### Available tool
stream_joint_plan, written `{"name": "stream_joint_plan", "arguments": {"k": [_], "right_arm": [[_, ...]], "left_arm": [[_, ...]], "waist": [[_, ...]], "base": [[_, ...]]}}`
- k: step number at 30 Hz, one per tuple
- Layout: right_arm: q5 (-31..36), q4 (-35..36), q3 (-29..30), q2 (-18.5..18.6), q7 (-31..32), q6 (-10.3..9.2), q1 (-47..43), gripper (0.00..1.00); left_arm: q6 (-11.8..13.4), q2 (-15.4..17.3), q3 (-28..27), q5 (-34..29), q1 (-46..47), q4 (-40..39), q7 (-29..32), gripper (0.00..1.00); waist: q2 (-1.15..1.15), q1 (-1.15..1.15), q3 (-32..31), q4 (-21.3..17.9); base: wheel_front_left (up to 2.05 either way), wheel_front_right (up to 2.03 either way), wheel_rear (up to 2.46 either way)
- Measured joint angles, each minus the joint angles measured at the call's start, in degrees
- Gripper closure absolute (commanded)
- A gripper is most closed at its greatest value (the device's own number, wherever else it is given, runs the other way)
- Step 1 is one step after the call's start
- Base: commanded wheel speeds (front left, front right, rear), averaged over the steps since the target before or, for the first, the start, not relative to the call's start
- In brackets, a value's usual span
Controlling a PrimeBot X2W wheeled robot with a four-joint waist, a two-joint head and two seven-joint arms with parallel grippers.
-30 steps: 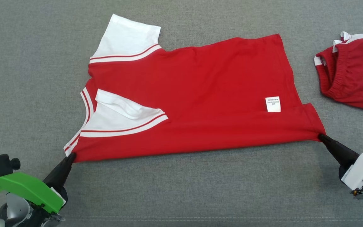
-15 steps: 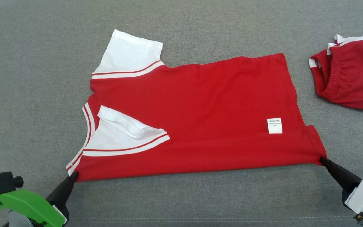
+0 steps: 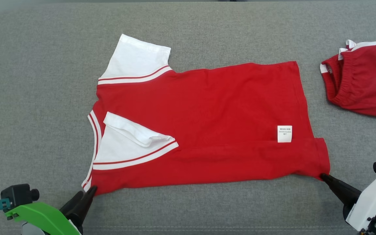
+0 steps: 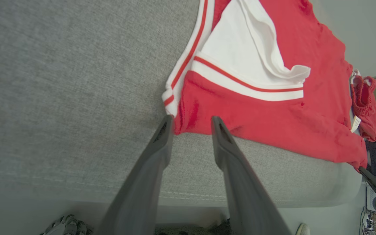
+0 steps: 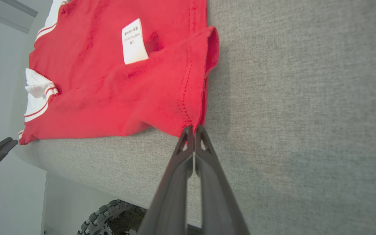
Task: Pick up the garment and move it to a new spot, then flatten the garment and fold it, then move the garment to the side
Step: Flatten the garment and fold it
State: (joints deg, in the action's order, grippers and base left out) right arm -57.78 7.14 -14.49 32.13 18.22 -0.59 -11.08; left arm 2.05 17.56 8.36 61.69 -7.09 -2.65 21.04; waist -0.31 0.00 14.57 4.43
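Left gripper [image 4: 192, 124], fingers parted, tips straddling the collar-end corner of a red shirt [image 3: 207, 114] without pinching it. Right gripper [image 5: 193, 130], fingers pressed together on the shirt's hem corner. The white-sleeved shirt lies flat on a grey padded surface [image 3: 38, 98]. Another red garment [image 3: 364, 85] lies apart at the right.

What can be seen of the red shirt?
The red shirt, soft knit, lies spread on the grey surface, one white sleeve out, the other folded onto the body, a white label near the hem. The right gripper is shut on a hem corner; the open left gripper stands at the shoulder corner.
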Motion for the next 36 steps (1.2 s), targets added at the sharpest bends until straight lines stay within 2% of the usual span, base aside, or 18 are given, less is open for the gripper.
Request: {"name": "stream_joint_plan", "arguments": {"k": [1,5,8,13,16,21,26,32,36], "right_arm": [[0.5,0.0,-0.3,0.0,0.0,-0.01,0.0,0.0],[1.9,0.2,-0.7,-0.1,0.0,-0.1,0.0,0.0],[3.1,0.6,-0.4,-0.1,-0.9,-1.05,0.0,0.0],[4.8,2.8,3.7,1.1,-3.1,-2.56,0.6,0.0],[6.2,4.2,5.3,2.8,-3.2,-3.07,4.0,0.0],[7.7,5.4,5.8,3.8,-2.9,-3.13,13.6,0.0],[8.7,4.7,3.8,3.4,-0.3,-3.82,24.1,0.0],[10.6,1.6,-0.3,-0.1,1.7,-4.12,34.7,0.0],[12.4,-0.1,-4.5,-2.6,3.1,-3.97,40.0,0.0]], "left_arm": [[0.1,-0.1,0.1,-0.2,0.0,0.1,0.0,0.0],[0.5,-0.2,0.8,-2.0,-0.2,0.1,-0.8,0.0],[0.9,0.4,0.5,-4.0,-0.3,-0.2,-2.0,0.0],[1.3,4.5,-1.6,-6.8,-0.1,-2.9,-2.9,0.0],[1.3,7.8,-2.1,-8.7,1.9,-5.3,-1.4,0.0],[0.5,11.7,-2.1,-8.9,13.4,-8.0,3.4,0.0],[0.5,14.4,-1.8,-6.3,24.5,-7.8,9.8,0.0],[0.6,17.2,0.1,-5.5,37.6,-7.6,17.4,0.0],[1.1,17.9,0.4,-5.4,45.2,-7.1,21.2,0.0]], "waist": [[0.0,0.0,-0.2,0.1],[0.0,0.0,-0.4,0.1],[0.0,0.0,-0.7,0.1],[0.0,0.0,0.1,-0.2],[0.0,0.0,1.3,-0.3],[0.0,0.0,4.3,-0.7],[0.0,0.0,7.8,-1.2],[0.0,0.0,12.1,-2.3],[0.0,0.0,15.0,-3.6]], "base": [[0.0,0.0,0.0],[0.0,0.0,0.0],[0.0,0.0,0.0],[0.0,0.0,0.0],[0.0,0.0,0.0],[0.0,0.0,0.0],[0.0,0.0,0.0],[0.0,0.0,0.0],[0.0,0.0,0.0]]}}
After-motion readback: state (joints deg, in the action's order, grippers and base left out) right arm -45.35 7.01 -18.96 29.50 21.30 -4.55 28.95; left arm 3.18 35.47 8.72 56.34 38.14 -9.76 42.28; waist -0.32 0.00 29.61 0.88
